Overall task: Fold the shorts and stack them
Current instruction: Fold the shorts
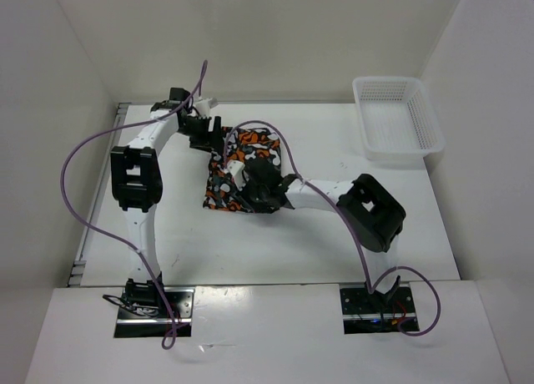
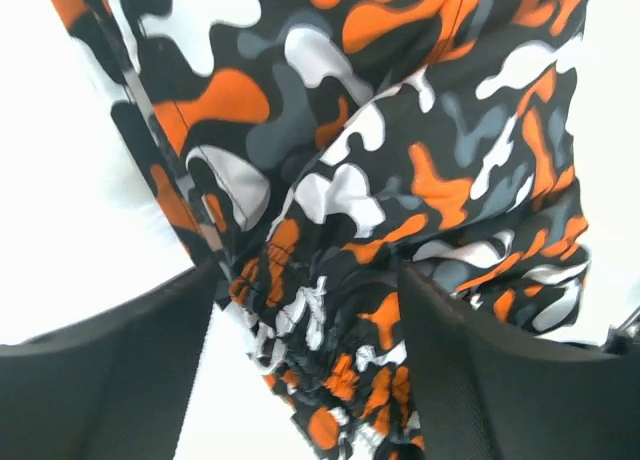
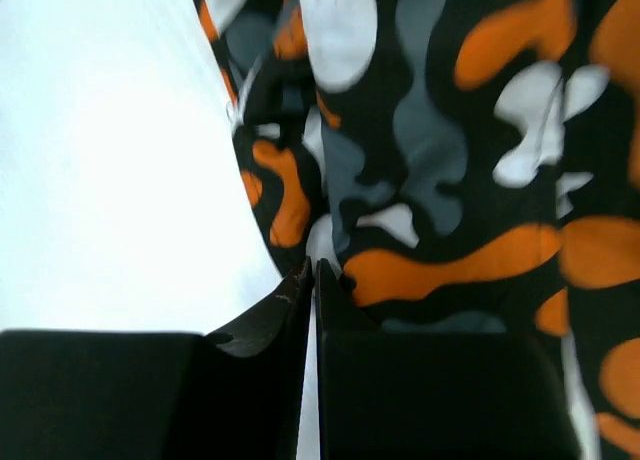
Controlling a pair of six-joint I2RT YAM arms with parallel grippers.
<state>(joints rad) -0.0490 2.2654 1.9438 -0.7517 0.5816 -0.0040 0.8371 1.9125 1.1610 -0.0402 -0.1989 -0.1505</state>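
Observation:
The shorts [image 1: 238, 169], in an orange, white, grey and black camouflage print, lie crumpled on the white table between the two arms. My left gripper [image 1: 205, 133] is at their far left edge. In the left wrist view it [image 2: 305, 380] is open, its fingers [image 2: 110, 370] wide apart on either side of the gathered waistband [image 2: 320, 350]. My right gripper [image 1: 264, 189] is over the near right part of the shorts. In the right wrist view it [image 3: 316, 270] is shut to a thin slit, its tips pinching the edge of the shorts [image 3: 440, 180].
A white plastic mesh basket [image 1: 397, 118] stands at the far right of the table, holding nothing that I can see. White walls close in the table on the left, back and right. Purple cables loop from both arms.

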